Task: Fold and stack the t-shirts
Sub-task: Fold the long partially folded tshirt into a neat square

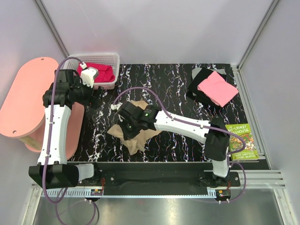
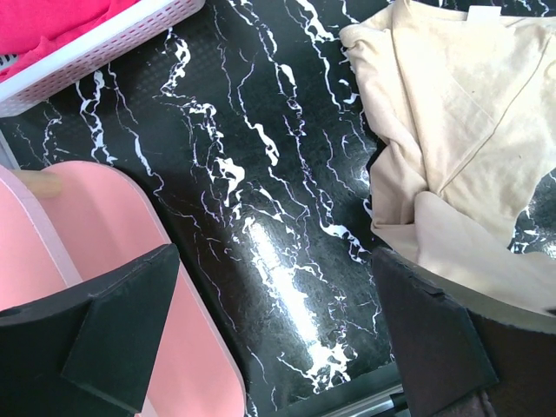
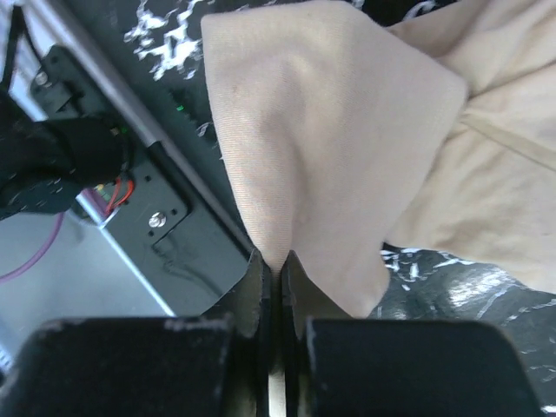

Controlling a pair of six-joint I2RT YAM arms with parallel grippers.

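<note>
The black marbled worktop point(image 1: 173, 93) carries all the shirts. At its left edge stands a pink oval stand point(image 1: 23, 98).

The tan shirt point(image 1: 135, 140) lies rumpled in the middle of the worktop, near the front edge, with seams and folds running unevenly. At the far right corner a pink shirt point(image 1: 217, 88) sits folded on top of a black shirt point(image 1: 199, 79). The red shirt point(image 1: 101, 70) is bunched in the white basket point(image 1: 110, 58) at the far left. A green book point(image 1: 241, 140) lies at the near right and has no part in the job.

The right tool point(image 3: 276, 261) has its fingers together, clamped on a corner or edge of the tan shirt. The cloth hangs from the pinch in loose folds. The left tool point(image 2: 274, 261) is spread apart and holds nothing. It hangs over bare worktop between the stand and the tan shirt, touching neither.

I judge the step in hand to be laying out the tan shirt for folding, with two shirts apparently done and the red one not yet begun. Next, the pinched edge should be drawn outward to flatten the cloth. The left tool probably needs to catch a matching corner so the shirt spreads instead of dragging in a heap.
</note>
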